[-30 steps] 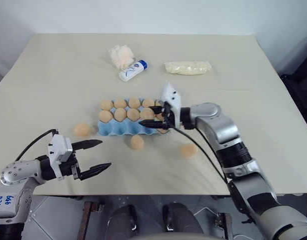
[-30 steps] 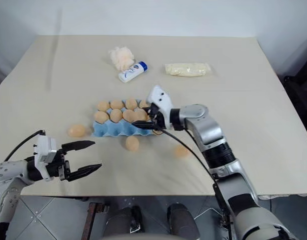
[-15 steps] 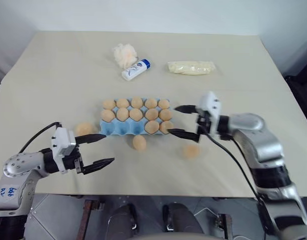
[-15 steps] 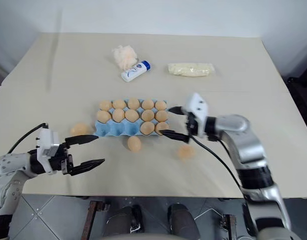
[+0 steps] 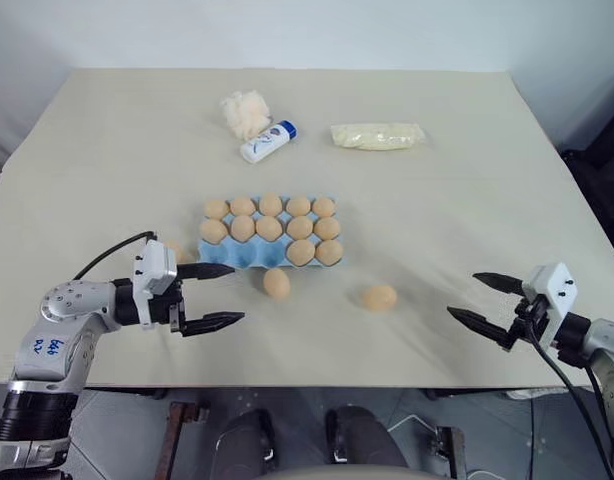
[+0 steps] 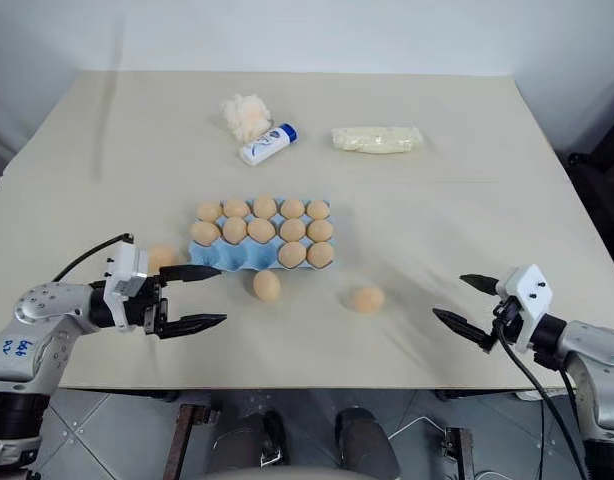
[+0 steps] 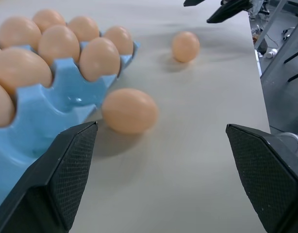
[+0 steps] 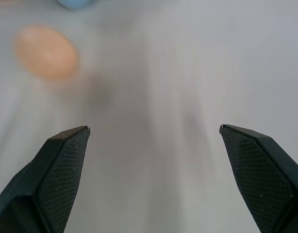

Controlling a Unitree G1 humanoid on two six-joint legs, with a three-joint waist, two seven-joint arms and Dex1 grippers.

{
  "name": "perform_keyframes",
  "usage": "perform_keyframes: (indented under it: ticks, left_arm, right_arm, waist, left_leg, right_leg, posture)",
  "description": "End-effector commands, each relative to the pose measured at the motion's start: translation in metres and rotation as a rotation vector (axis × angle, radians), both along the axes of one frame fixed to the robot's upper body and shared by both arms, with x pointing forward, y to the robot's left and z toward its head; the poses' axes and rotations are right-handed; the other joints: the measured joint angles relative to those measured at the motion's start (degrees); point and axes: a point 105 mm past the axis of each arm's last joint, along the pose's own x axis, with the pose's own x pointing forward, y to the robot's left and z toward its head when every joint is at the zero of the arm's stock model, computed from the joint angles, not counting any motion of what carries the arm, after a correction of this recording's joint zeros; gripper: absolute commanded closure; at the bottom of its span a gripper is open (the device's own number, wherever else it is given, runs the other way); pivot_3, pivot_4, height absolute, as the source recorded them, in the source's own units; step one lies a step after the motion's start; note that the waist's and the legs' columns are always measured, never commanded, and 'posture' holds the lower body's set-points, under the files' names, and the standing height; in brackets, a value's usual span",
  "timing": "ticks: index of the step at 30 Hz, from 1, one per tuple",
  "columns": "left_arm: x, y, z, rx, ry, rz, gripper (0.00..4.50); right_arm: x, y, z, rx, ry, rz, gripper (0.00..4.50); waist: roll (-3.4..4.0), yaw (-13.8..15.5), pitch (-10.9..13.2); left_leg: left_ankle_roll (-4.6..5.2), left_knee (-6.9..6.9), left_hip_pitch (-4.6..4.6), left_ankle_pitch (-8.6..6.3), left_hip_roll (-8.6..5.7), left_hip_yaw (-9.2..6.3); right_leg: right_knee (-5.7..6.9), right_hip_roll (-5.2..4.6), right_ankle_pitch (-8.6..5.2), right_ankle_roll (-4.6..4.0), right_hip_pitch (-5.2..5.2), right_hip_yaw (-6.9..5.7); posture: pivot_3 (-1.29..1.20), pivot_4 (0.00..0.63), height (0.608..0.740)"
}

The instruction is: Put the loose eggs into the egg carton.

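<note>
Three smooth tan loose eggs (image 5: 277, 283) — oval, alike.

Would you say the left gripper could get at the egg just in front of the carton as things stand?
Probably yes: the left gripper is open and aimed at that egg, with bare table between them; the carton sits just behind it.

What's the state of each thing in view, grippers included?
egg carton: twelve cups filled, three front cups empty.
loose eggs: three, lying outside the carton.
left gripper: open, empty.
right gripper: open, empty.
white tube: on its side, blue cap on.
</note>
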Motion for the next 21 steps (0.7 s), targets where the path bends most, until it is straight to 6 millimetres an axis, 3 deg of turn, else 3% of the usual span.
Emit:
perform_keyframes:
  ticks: [1, 5, 11, 14, 16, 19, 21]
  left_arm:
    - [0.000, 0.003, 0.005, 0.018, -0.048, -0.006, 0.00]
    - [0.001, 0.005, 0.003, 0.016, -0.070, 0.011, 0.00]
    - [-0.004, 0.004, 0.002, 0.012, -0.076, 0.004, 0.00]
    - [-0.006, 0.008, 0.002, 0.018, -0.076, 0.027, 0.00]
    - [-0.006, 0.010, 0.002, 0.018, -0.076, 0.041, 0.00]
    - [-0.010, 0.016, 0.000, 0.018, -0.067, 0.065, 0.00]
    - [-0.012, 0.024, -0.001, 0.009, -0.066, 0.105, 0.00]
  right_arm:
    - [-0.005, 0.032, 0.012, -0.002, -0.039, 0.142, 0.01]
    - [0.006, 0.063, 0.009, -0.014, -0.032, 0.253, 0.01]
    - [0.020, 0.083, -0.012, -0.042, 0.026, 0.367, 0.01]
    - [0.025, 0.091, -0.021, -0.060, 0.024, 0.395, 0.64]
    - [0.029, 0.092, -0.023, -0.051, 0.019, 0.397, 1.32]
    - [0.032, 0.101, -0.018, -0.038, -0.017, 0.420, 2.35]
    - [0.030, 0.113, -0.007, -0.021, -0.041, 0.463, 2.69]
  waist:
    - [0.00, -0.2, 0.0]
    - [0.00, -0.4, 0.0]
    - [-0.03, 0.2, 0.0]
    - [-0.03, 0.5, 0.0]
    - [-0.03, 0.6, 0.0]
    - [-0.02, 0.7, 0.0]
    - [-0.02, 0.6, 0.0]
  left_leg:
    - [0.00, -0.02, 0.02, 0.00, 0.00, 0.00]
    - [0.00, -0.02, 0.00, -0.01, -0.01, 0.00]
    - [0.01, -0.02, -0.04, -0.01, -0.01, 0.00]
    - [0.00, 0.01, -0.07, -0.02, 0.00, 0.00]
    - [0.00, 0.00, -0.10, -0.03, 0.00, 0.01]
    - [-0.01, 0.01, -0.09, -0.03, 0.02, 0.02]
    - [-0.02, 0.01, -0.09, -0.03, 0.05, 0.03]
  right_leg:
    - [0.00, 0.00, 0.01, -0.01, 0.02, -0.01]
    - [-0.02, -0.02, 0.01, 0.00, 0.02, -0.02]
    - [-0.01, -0.04, 0.01, 0.00, -0.06, -0.05]
    - [-0.02, -0.03, 0.00, 0.02, -0.09, -0.05]
    - [-0.03, -0.04, -0.01, 0.03, -0.13, -0.05]
    - [-0.02, -0.03, -0.01, 0.03, -0.13, -0.04]
    - [0.00, -0.01, -0.01, 0.02, -0.15, -0.04]
  posture:
    - [0.00, 0.150, 0.740]
    - [0.00, 0.150, 0.740]
    - [0.00, 0.150, 0.740]
    - [0.00, 0.150, 0.740]
    - [0.00, 0.150, 0.740]
    - [0.00, 0.150, 0.740]
    - [0.00, 0.150, 0.740]
